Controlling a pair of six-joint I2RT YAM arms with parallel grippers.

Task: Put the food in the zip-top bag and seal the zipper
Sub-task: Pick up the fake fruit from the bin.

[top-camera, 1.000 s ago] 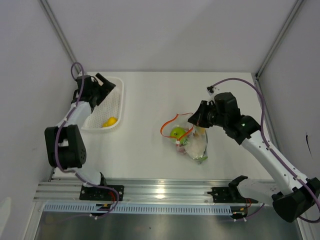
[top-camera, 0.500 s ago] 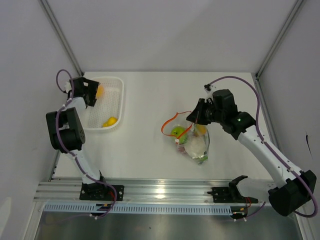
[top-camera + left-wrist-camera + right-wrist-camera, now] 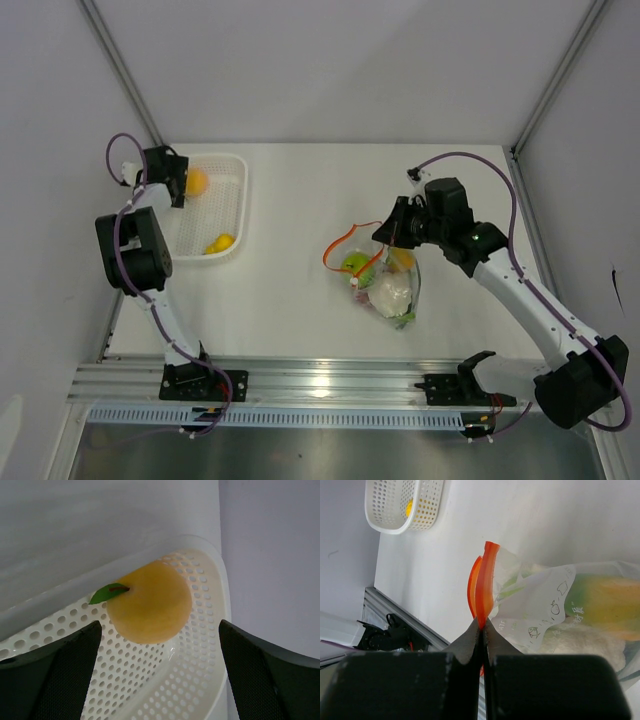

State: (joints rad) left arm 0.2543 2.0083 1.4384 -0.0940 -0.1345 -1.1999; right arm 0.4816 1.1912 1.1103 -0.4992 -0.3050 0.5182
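Right tool [image 3: 481,624] tight on zipper [image 3: 484,580]

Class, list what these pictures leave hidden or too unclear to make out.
- Zip-top bag contents: right wrist view, blurred by crinkled plastic; top view, too small.
- Zipper, lower stretch: right wrist view, hidden behind the right claw.
- Yellow fruit in the basket: top view, too small to identify; right wrist view, behind the wall.

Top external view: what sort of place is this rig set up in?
Most likely a lab test cell, not a kitchen: a plain white table boxed in by blank grey panels, an aluminium rail carrying both arms, and toy fruit in a white basket.
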